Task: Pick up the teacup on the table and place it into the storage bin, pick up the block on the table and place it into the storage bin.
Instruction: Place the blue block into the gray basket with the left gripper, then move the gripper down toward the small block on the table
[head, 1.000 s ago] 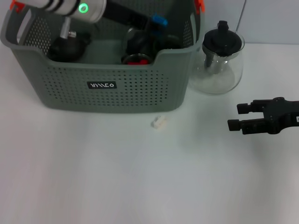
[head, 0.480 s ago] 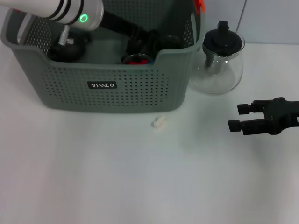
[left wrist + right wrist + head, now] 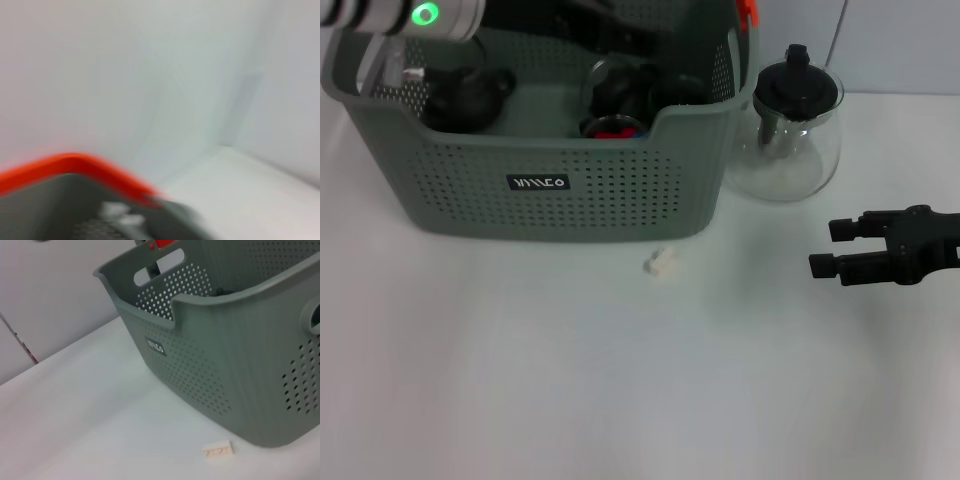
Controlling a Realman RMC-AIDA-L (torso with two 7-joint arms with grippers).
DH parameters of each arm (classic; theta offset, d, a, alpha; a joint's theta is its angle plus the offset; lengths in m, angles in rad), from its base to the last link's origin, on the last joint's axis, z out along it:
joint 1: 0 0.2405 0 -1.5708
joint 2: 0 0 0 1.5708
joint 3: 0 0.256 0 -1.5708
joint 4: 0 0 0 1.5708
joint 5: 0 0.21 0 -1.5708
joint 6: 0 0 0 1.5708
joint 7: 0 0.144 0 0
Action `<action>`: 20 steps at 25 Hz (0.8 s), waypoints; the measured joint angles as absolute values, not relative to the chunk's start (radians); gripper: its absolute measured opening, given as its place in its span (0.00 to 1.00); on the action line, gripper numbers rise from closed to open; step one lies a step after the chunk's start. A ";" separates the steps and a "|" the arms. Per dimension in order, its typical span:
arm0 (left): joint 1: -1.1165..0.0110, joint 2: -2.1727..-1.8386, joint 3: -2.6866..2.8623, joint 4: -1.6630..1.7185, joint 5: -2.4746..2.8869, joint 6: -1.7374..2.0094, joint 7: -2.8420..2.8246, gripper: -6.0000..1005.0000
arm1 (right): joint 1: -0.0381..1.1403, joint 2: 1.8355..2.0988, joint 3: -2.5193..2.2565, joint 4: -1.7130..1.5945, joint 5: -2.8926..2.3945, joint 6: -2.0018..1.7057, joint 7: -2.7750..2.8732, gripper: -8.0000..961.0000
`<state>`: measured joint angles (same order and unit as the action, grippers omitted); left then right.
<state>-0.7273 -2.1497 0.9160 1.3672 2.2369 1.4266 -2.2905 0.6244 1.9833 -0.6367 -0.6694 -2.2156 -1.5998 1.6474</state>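
Storage bin of grey-green perforated plastic stands at the far left of the white counter, its black label facing the head camera and an orange handle clip at its far right corner. Inside it, dark shapes crowd together: a round black object at the left and a dark cup-like form with a red rim near the middle; whether that is the teacup is hard to make out. The left arm, white with a glowing green ring, reaches over the bin's far left edge and is cut off by the picture's top; its black claw shows, blurred, over the bin, and the left wrist view gives only a blur of orange rim and grey plastic.

The block, small and pale, lies on the counter just in front of the bin's near wall, right of the label. The right claw hovers well to the right of the block, fingers apart and pointing toward it, holding nothing. A glass teapot with a black lid stands just beside the bin's right end, beyond the right claw.
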 joint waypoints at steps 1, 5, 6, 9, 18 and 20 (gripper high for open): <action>-0.705 -2.156 0.912 1.396 2.196 1.484 -2.256 0.90 | 0.624 1.983 -0.636 -0.670 -2.216 -1.599 1.647 0.87; -0.646 -2.173 0.929 1.480 2.094 1.728 -2.164 0.90 | 0.624 1.982 -0.634 -0.670 -2.213 -1.595 1.647 0.87; -0.641 -2.174 0.942 1.477 2.094 1.773 -2.161 0.90 | 0.624 1.982 -0.634 -0.670 -2.213 -1.595 1.647 0.87; -0.636 -2.174 0.959 1.428 2.100 1.839 -2.139 0.90 | 0.624 1.982 -0.633 -0.669 -2.212 -1.594 1.646 0.87; -0.575 -2.174 0.907 1.222 2.114 1.950 -1.785 0.90 | 0.630 2.009 -0.644 -0.662 -2.215 -1.593 1.616 0.87; -0.546 -2.176 0.885 1.192 2.114 1.952 -1.706 0.90 | 0.637 2.024 -0.651 -0.662 -2.217 -1.592 1.613 0.87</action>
<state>-0.5458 -2.1761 0.8848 1.1918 2.1136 1.9519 -1.7065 0.6365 2.0238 -0.6513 -0.6617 -2.2174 -1.5924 1.6134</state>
